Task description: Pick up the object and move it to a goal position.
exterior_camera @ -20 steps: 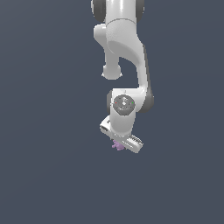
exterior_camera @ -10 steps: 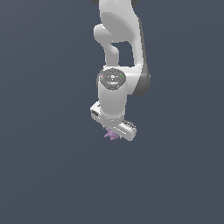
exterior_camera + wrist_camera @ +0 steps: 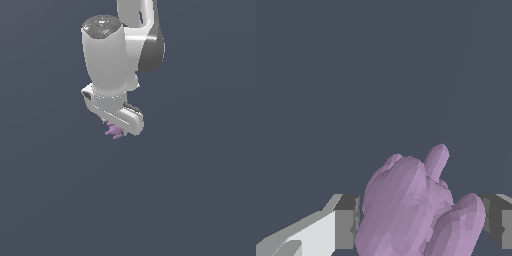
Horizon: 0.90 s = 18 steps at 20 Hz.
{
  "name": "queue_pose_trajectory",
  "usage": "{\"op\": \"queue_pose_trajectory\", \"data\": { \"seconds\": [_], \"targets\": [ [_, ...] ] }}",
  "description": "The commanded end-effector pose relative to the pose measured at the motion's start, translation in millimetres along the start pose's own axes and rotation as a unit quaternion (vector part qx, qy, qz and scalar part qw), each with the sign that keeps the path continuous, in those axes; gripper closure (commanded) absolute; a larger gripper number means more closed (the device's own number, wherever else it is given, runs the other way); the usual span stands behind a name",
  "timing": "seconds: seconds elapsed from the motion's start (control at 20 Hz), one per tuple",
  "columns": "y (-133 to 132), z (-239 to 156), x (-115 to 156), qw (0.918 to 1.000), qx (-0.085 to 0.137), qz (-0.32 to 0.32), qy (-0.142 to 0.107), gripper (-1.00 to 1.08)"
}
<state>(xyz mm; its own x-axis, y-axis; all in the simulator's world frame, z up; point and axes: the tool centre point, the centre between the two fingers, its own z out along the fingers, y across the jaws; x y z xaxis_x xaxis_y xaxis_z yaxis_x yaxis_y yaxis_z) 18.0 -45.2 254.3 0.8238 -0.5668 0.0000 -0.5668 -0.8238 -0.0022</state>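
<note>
One white gripper (image 3: 118,129) hangs below the arm against plain dark grey, its jaws closed on the object (image 3: 114,132), a small light-purple lumpy shape with stubby protrusions. In the wrist view the object (image 3: 416,210) fills the gap between the two grey fingers (image 3: 347,222), touching both. No surface shows beneath it; it is held in the air.

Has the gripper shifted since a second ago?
Yes. The gripper, shut on the purple object, rose and moved toward the exterior view's left, judged against the picture frame.
</note>
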Motion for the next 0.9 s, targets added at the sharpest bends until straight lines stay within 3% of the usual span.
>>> {"op": "queue_pose_trajectory", "data": {
  "seconds": [0.0, 0.55, 0.85],
  "targets": [
    [14.4, -28.1, 0.0, 1.0, 0.0, 0.0, 0.0, 1.08],
    [72.3, -145.4, 4.9, 1.0, 0.0, 0.0, 0.0, 1.08],
    [92.6, -189.5, 8.1, 1.0, -0.001, 0.0, 0.0, 1.08]
  ]
}}
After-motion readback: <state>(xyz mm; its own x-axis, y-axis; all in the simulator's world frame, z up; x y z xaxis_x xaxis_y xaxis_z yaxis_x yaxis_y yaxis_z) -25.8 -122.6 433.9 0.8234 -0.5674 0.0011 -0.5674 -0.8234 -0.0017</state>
